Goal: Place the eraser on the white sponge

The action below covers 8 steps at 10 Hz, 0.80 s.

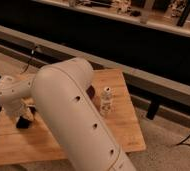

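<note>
My white arm (pixel 73 115) fills the front of the camera view and bends back to the left. Its wrist (pixel 10 95) ends in the gripper (pixel 25 119), a dark shape low over the left part of the wooden table (pixel 123 125). A dark patch under the gripper may be the black eraser, but I cannot tell it from the gripper. The white sponge is not in view; the arm hides much of the table's middle.
A white patterned bottle (pixel 106 100) stands upright right of the arm, on the table's right half. A dark rounded object (pixel 91 93) peeks out behind the arm next to it. A long rail and dark counter run behind the table.
</note>
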Each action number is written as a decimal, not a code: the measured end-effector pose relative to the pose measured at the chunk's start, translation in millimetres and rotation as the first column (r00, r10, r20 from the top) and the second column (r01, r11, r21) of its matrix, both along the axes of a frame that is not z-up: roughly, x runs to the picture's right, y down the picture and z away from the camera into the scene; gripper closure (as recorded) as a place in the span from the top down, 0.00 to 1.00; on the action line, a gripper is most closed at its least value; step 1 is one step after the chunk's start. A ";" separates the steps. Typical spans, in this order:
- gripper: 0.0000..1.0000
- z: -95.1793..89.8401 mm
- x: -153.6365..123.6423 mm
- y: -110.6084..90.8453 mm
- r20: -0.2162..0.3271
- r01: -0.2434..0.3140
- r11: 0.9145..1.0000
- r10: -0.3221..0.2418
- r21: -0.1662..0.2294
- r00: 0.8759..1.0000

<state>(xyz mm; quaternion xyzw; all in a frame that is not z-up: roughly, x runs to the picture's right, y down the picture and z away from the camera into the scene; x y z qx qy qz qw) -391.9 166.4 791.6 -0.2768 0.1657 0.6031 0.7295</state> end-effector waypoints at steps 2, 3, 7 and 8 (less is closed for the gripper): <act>0.26 -6.0 -5.0 -1.3 -0.010 0.040 0.999 -0.040 0.029 0.999; 0.16 -7.9 -6.8 -0.6 -0.015 0.053 0.998 -0.053 0.031 0.999; 0.00 -10.6 -19.4 -6.0 -0.011 0.082 0.996 -0.081 0.035 0.997; 0.00 -12.7 -25.5 -16.1 -0.002 0.080 0.995 -0.080 0.059 0.997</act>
